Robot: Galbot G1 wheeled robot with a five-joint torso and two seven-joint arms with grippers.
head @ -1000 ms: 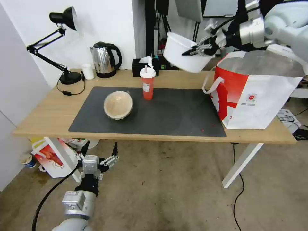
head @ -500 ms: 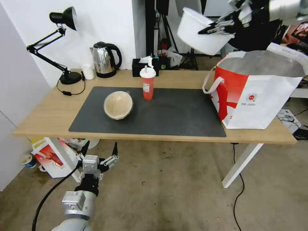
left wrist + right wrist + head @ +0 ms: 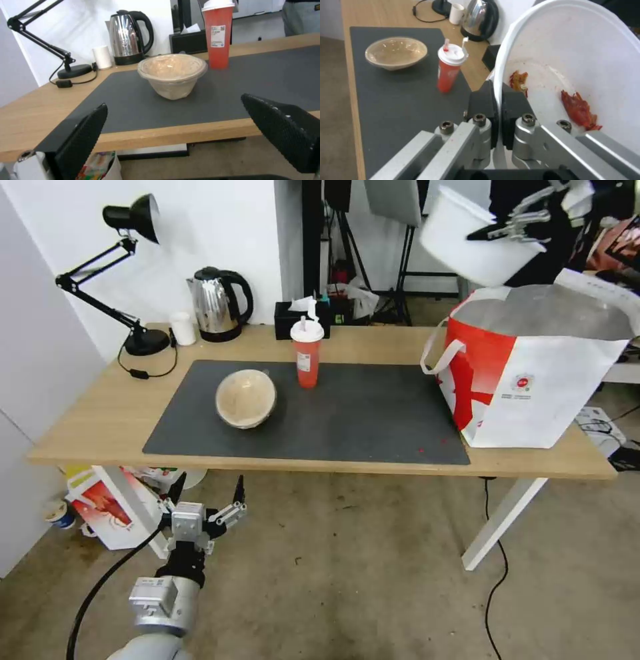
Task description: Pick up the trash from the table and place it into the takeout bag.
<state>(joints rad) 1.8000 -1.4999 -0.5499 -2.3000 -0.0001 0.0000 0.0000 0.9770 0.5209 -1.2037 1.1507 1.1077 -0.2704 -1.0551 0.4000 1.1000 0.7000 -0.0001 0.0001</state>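
Note:
My right gripper [image 3: 497, 232] [image 3: 497, 100] is shut on the rim of the white bowl [image 3: 470, 243] [image 3: 580, 72], which holds red scraps and hangs tilted in the air above the left rear of the takeout bag [image 3: 533, 373]. That bag stands open on the table's [image 3: 93, 427] right end. A tan bowl [image 3: 245, 398] [image 3: 172, 72] [image 3: 396, 52] and a red cup [image 3: 307, 353] [image 3: 218, 32] [image 3: 450, 70] with lid and straw stand on the dark mat [image 3: 347, 413]. My left gripper [image 3: 207, 493] [image 3: 186, 130] waits open below the table's front edge.
A black desk lamp [image 3: 127, 273], small white cup [image 3: 181, 328], steel kettle [image 3: 217, 303] and black tissue box [image 3: 300, 317] line the table's back. A smaller red-and-white bag [image 3: 110, 507] lies on the floor at the left, and a cable [image 3: 497, 580] runs by the table leg.
My right gripper has carried the white bowl up and to the right, from behind the mat's right end to above the takeout bag's rear left. The left arm stays still.

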